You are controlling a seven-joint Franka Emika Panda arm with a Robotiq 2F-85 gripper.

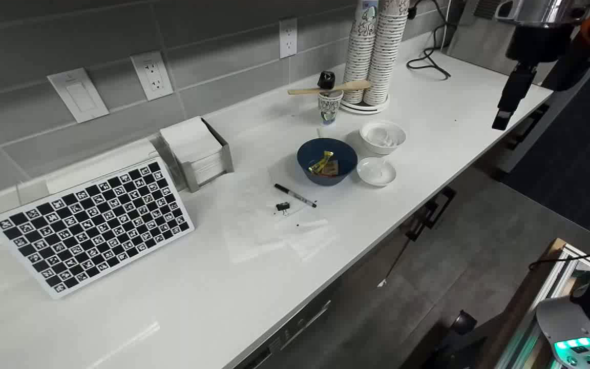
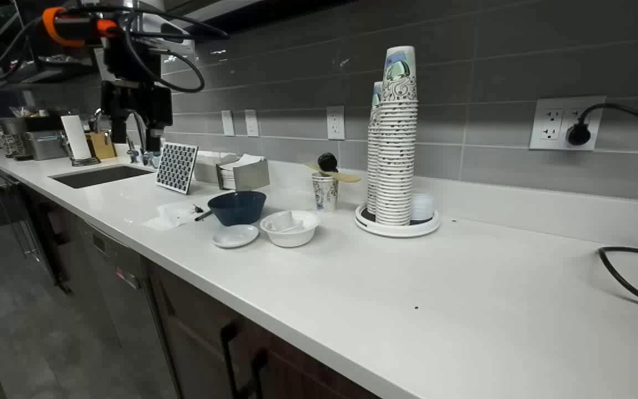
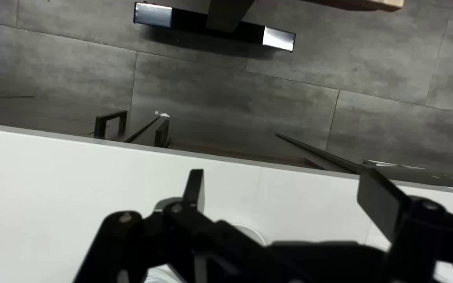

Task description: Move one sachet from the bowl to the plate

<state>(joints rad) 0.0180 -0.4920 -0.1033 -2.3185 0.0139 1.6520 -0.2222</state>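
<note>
Tool right up front, fingers well apart, nothing between them, raised above the desk; presumably set wide to straddle one of the sachets. Those: two at least, one yellow, one tan, overlapping, so exact count can't be told. They lie in the dark blue bowl, just one such, deep sides likely holding them bunched. Saucer: one, flat, white, just beside the bowl, no sachet on it; probably put there for a short carry. Small white bowl: one, next to the saucer, its white contents unclear. Marker: one. Binder clip: one, near the marker. Checkerboard panel: one, propped at a slant, I'd guess for calibration. Napkin holder: one. Paper-cup stacks: two, on one round tray, presumably gathered as supply. Separate paper cup: one, wooden spatula laid across its rim, maybe parked out of the way.
</note>
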